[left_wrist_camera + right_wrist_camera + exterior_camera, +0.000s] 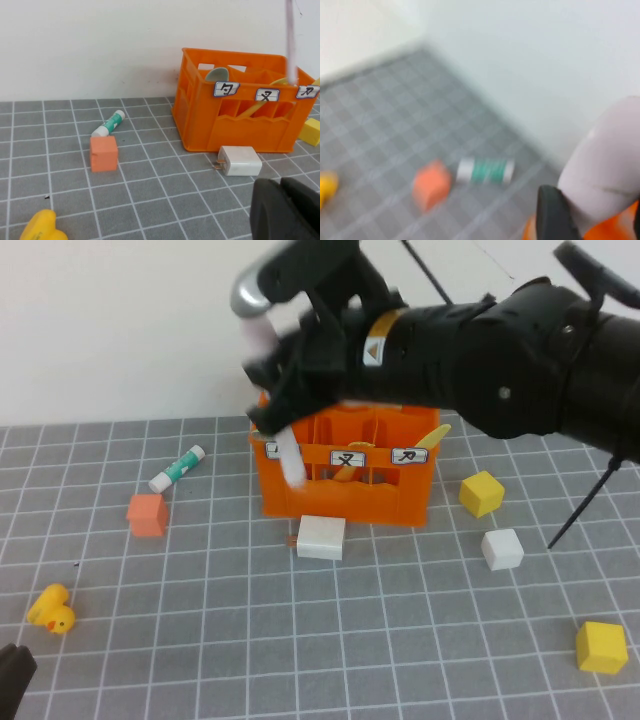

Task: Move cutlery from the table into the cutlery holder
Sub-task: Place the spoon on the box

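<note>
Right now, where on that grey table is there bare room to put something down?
The widest bare patch is the front middle of the table, between the yellow duck and the front yellow cube. It is crowded around the orange crate: a white adapter, white cube and yellow cube ring it, and the right hand holds a pale pink spoon over it. The left hand sits front-left.

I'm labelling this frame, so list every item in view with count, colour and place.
cutlery holder: one, orange, table centre
pink spoon: one, pale pink, held upright at the holder's left front
mint spoon: one, inside holder
yellow cutlery: inside holder, count unclear
tube: one, white-green, left of holder
cubes: orange, two yellow, one white
charger: one, white, before holder
duck: one, yellow, near left
right gripper: gripping pink spoon
left gripper: shut, parked near left
</note>
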Tool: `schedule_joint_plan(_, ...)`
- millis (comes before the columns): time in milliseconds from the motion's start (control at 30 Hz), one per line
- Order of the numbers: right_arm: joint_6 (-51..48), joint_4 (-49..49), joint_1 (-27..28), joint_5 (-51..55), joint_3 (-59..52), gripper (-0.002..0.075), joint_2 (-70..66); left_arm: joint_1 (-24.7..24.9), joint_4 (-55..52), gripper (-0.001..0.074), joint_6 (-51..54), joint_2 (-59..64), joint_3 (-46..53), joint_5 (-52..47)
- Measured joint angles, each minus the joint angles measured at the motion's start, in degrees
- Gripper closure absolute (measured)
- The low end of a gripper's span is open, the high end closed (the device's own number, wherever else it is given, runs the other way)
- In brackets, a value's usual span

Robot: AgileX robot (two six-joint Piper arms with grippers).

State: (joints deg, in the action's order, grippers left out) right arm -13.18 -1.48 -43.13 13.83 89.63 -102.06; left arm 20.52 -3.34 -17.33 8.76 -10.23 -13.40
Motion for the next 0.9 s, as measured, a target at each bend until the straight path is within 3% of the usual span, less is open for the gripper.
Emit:
schedule_joint_plan(267,-7.35,0.0,0.93,-21.16,-0.44,0.0419,-4.64,0.0,0.0,0.0736,0.08,0.0,0.0,0.0)
schedule_joint_plan(467,-11.02,0.0,3.13,-30.49,-0.49,0.0419,-9.43,0.0,-0.07,0.0736,0.08,0.0,0.0,0.0)
schedule_joint_plan(900,-21.53,-0.36,4.04,-34.36,-0.49,0.0422,-19.64,0.0,-0.07,0.0736,0.08,0.0,0.0,0.1)
